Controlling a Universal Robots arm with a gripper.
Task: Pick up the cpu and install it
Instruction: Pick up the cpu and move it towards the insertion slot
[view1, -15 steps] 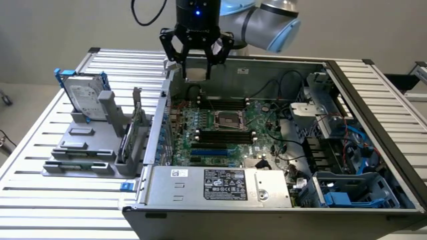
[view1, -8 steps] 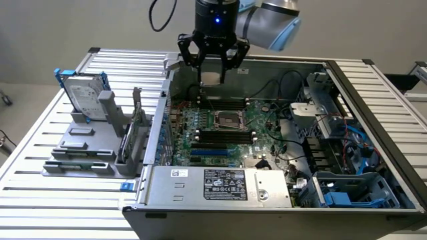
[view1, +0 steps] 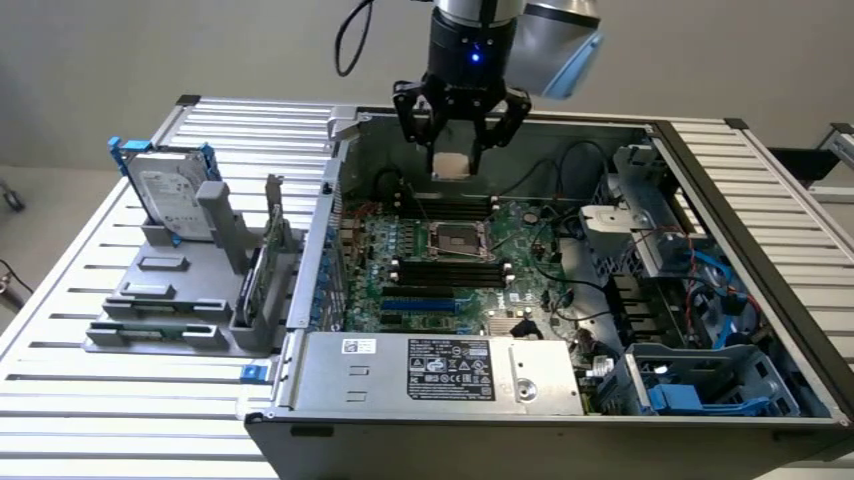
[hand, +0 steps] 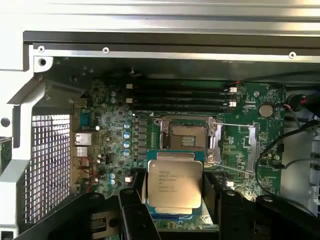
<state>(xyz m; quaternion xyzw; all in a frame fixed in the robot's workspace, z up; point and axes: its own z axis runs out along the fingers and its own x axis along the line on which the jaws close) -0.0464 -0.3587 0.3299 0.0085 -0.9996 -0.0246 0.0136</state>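
Note:
The cpu, a small square chip with a silver-grey metal top and printed text, hangs between my black fingers. My gripper is shut on it, and in the exterior view the cpu shows as a pale square between the fingers. It hovers inside the open computer case, above the far part of the motherboard. The dark metal-framed socket lies on the board, nearer the exterior camera than the gripper. In the wrist view the socket stands open and uncovered, just beyond the chip's edge.
The case wall rises on the exterior view's left, and the power supply spans the front. Cables and drive cages fill the right side. A silver hard drive stands in a grey holder on the slatted table.

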